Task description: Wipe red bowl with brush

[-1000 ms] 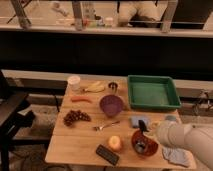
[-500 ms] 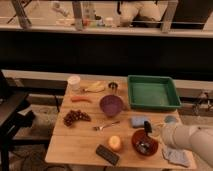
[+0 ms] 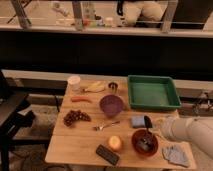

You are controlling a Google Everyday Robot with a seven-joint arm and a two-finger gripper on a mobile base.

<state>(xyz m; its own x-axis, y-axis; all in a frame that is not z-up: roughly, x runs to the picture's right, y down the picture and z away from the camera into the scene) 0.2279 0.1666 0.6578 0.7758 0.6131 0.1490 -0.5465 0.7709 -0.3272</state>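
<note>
The red bowl (image 3: 145, 142) sits on the wooden table (image 3: 85, 145) near its front right. My gripper (image 3: 152, 128) reaches in from the right on a white arm and hangs just over the bowl's far rim. It is shut on the brush (image 3: 148, 121), whose black handle stands up at the rim. The brush's dark head reaches down into the bowl's inside.
A purple bowl (image 3: 111, 105), green tray (image 3: 152, 92), blue sponge (image 3: 138, 121), fork (image 3: 106, 126), orange fruit (image 3: 115, 143) and flat black device (image 3: 108, 154) surround the bowl. A grey cloth (image 3: 176, 154) lies at the front right. Grapes (image 3: 75, 117), a carrot (image 3: 81, 99), a banana (image 3: 95, 87) and a white cup (image 3: 74, 82) lie at the left.
The gripper with the brush has shifted a little to the right over the red bowl. The bowl and the other things have not moved.
</note>
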